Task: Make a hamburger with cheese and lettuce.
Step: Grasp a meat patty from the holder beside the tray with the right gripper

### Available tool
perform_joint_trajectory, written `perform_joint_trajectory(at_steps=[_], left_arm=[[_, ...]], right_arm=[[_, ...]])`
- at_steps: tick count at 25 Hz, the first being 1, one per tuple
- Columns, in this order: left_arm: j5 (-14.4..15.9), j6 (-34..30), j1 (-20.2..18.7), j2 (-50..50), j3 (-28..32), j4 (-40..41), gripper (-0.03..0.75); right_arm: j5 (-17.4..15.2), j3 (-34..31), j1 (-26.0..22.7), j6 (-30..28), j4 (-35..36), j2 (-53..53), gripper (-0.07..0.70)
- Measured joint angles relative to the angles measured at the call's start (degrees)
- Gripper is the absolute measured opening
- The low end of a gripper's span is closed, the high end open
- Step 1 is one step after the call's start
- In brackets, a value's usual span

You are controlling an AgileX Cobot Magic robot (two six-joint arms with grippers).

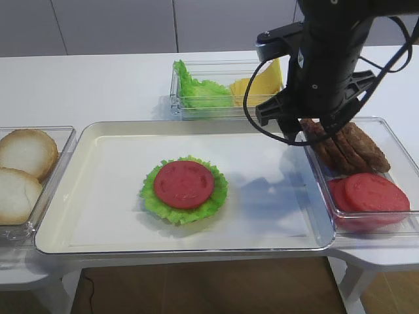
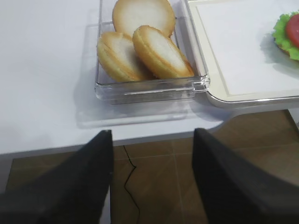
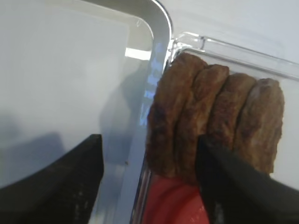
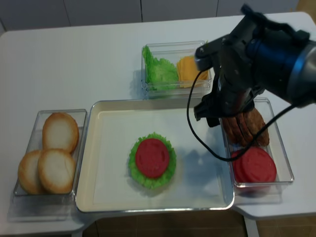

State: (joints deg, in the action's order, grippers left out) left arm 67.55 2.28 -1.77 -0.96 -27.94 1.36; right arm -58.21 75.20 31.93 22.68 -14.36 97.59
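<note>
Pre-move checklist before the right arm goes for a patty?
1. Right gripper open: ok.
2. Jaws over the brown textured meat patties in the clear plastic bin: not ok, one finger hangs outside the bin wall.
3. Single patty isolated: cannot tell, they lean packed together.
4. Frilly green lettuce leaf with red tomato disc waiting on the white tray: ok.
5. Left gripper clear of tray: ok.

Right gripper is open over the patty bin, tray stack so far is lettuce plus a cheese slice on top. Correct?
Not quite. The right gripper is open over the patties, but the tray stack is lettuce topped with a red tomato slice, not cheese. The cheese sits in the back container, as the exterior high view shows.
</note>
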Motion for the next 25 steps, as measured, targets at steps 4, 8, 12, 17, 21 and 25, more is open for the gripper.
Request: perform_joint_trajectory(at_steps=[4,8,12,17,21,25], left_arm=[[0.0,0.0,0.0,0.0,0.0,0.0,0.401],[0.0,0.0,0.0,0.0,0.0,0.0,0.401],[0.0,0.0,0.0,0.0,0.0,0.0,0.401],[0.0,0.0,0.0,0.0,0.0,0.0,0.401],[0.0,0.0,0.0,0.0,0.0,0.0,0.401],[0.0,0.0,0.0,0.0,0.0,0.0,0.401]], right_arm=[[0.9,0.0,0.0,0.0,0.0,1.4,0.48],[2.22,0.0,0.0,0.0,-0.54,1.42,0.469],[2.96,0.0,0.0,0.0,-1.12,1.42,0.437],[3.32,0.04,0.0,0.22,-3.27,2.05,0.428],[3.32,0.27,0.12,0.22,-3.88,3.11,0.428],[3.32,0.26,0.12,0.22,-4.0,3.11,0.423]])
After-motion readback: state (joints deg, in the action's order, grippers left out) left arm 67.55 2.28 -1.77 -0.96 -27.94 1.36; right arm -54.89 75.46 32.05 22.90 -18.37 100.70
